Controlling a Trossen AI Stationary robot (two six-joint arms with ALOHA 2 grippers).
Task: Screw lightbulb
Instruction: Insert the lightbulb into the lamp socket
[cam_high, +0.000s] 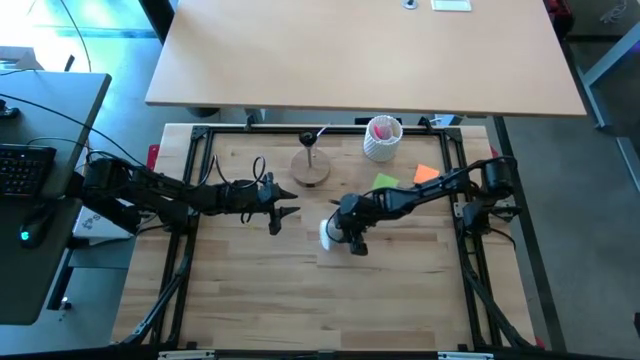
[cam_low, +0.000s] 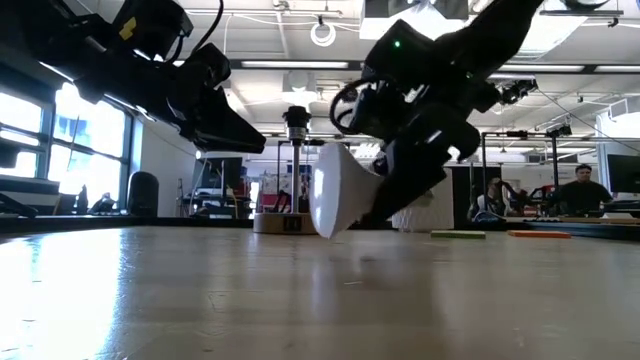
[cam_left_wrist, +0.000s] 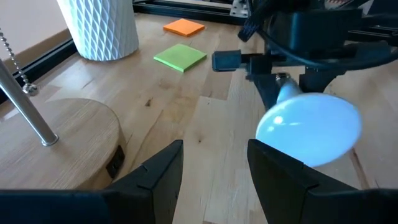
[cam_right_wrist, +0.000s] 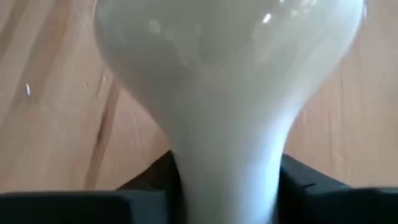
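The lightbulb is white, with a frosted globe. It sits mid-table in my right gripper, which is shut on it. In the low view the lightbulb tilts, globe toward the table's left and down, just over the wood. I cannot tell if it touches the table. My left gripper hovers open a little to the left, its fingers holding nothing and pointing at the globe. The black socket on its round wooden base stands behind, toward the far edge. My right gripper pinches the bulb's narrow neck between its two fingers, one on each side, just below where the globe widens. The fingers slant down from the table's right side. The globe sticks out past the fingertips, tilted toward the table's left.
A white ribbed cup with pink contents stands at the far edge, right of the socket. A green note and an orange note lie flat behind my right arm. Bare wood stretches toward the near edge. People sit in the room beyond.
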